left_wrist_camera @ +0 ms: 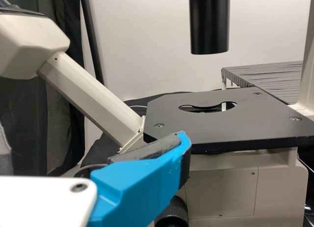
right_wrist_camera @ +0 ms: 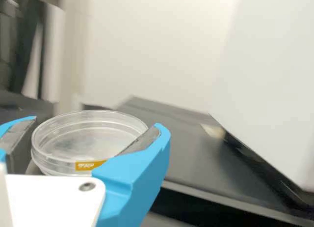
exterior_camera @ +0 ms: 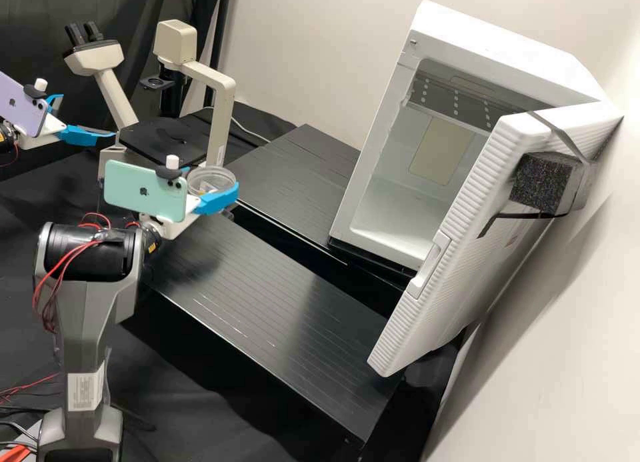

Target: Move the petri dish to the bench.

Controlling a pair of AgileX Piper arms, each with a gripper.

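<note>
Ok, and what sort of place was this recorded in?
Most likely a laboratory: there is a microscope, a clear petri dish, and a white cabinet with its door open, perhaps an incubator, though I can't be sure of that.

In high view, looks forward and down at a middling slant, from farthest back; in left wrist view, faces the microscope (left_wrist_camera: pixel 221 126) from close by; in right wrist view, faces the wall (right_wrist_camera: pixel 162 50) across the very near petri dish (right_wrist_camera: pixel 83 141); shares microscope between high and left wrist views, petri dish between high and right.
</note>
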